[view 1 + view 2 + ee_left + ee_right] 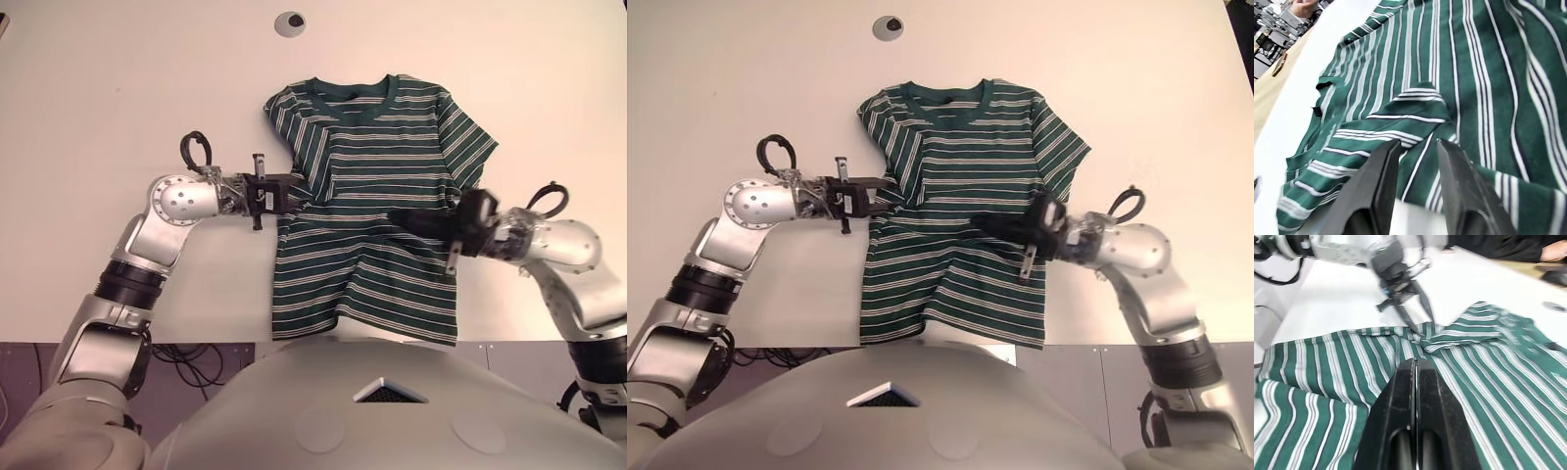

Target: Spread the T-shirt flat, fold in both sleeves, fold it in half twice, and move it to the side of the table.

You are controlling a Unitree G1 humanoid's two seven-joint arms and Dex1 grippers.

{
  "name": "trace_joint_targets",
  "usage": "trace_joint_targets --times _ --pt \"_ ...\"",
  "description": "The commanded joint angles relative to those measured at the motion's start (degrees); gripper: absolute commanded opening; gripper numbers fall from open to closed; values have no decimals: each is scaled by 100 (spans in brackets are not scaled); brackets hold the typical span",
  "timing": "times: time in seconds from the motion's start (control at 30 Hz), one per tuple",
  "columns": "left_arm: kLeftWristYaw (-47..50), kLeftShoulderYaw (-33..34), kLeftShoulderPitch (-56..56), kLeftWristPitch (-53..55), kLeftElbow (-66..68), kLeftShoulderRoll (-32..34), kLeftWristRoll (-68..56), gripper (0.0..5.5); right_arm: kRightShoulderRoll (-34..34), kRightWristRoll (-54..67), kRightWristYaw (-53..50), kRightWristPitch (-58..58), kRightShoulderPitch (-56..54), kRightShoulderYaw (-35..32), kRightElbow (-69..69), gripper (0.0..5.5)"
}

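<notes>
The green striped T-shirt point(377, 147) lies face up on the white table point(118, 78), its hem at the near edge and its collar pointing to a round insert point(290, 23) beyond it. The shirt's left sleeve point(294, 122) is folded in over the chest; the right sleeve point(470, 137) lies spread out. The left gripper point(300, 184) sits at the shirt's left edge, just below that folded sleeve, its 2 fingers point(1383, 156) a little apart over the cloth. The right gripper point(1415, 361) is above the shirt's middle, fingers pressed together, holding nothing.
</notes>
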Motion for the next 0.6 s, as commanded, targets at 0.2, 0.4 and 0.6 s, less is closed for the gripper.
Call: trace_joint_targets --times 0.2,0.4,0.6 --pt "702 585 346 710 -794 -685 -973 134 726 -481 -1984 1480 -1324 -575 1899 93" --pt "86 -241 1130 757 -930 -362 -610 134 588 -1387 -2225 1600 -1882 -431 3385 187" --pt "-310 -443 1452 656 -1083 -4 -541 134 547 -1820 -2059 1626 -1804 -328 3467 209"
